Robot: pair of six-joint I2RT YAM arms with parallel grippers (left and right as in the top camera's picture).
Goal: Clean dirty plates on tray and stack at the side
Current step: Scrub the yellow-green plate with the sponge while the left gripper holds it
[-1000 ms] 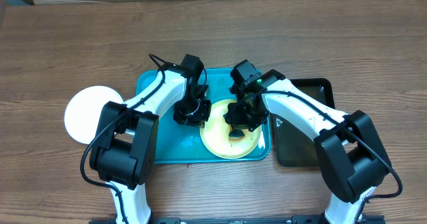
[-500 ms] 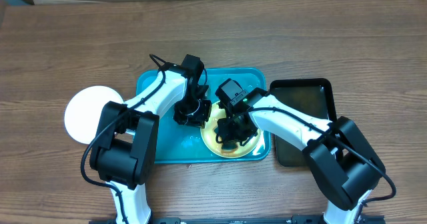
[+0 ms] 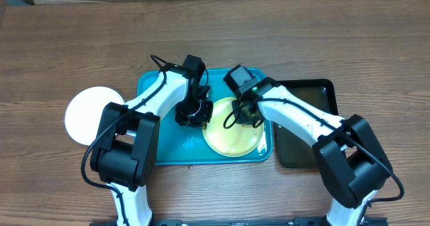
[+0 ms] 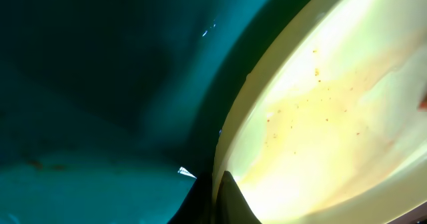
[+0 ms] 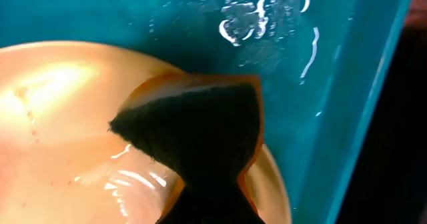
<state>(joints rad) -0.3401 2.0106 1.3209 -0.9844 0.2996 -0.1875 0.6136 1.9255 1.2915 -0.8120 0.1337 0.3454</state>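
A pale yellow plate (image 3: 232, 137) lies on the teal tray (image 3: 168, 152). My left gripper (image 3: 195, 113) is shut on the plate's left rim; in the left wrist view its fingertips (image 4: 217, 196) pinch the rim of the plate (image 4: 320, 111), which carries small specks. My right gripper (image 3: 243, 111) is shut on a dark sponge with an orange backing (image 5: 197, 134) and presses it on the wet plate (image 5: 60, 144) near its far edge. A clean white plate (image 3: 84, 114) lies on the table left of the tray.
A black tray (image 3: 306, 128) stands right of the teal tray. The teal tray floor (image 5: 200, 31) is wet with drops. The wooden table surrounds both trays.
My right gripper swept the sponge across the plate toward the left and front, then back to the plate's far edge. My left gripper stayed put on the rim.
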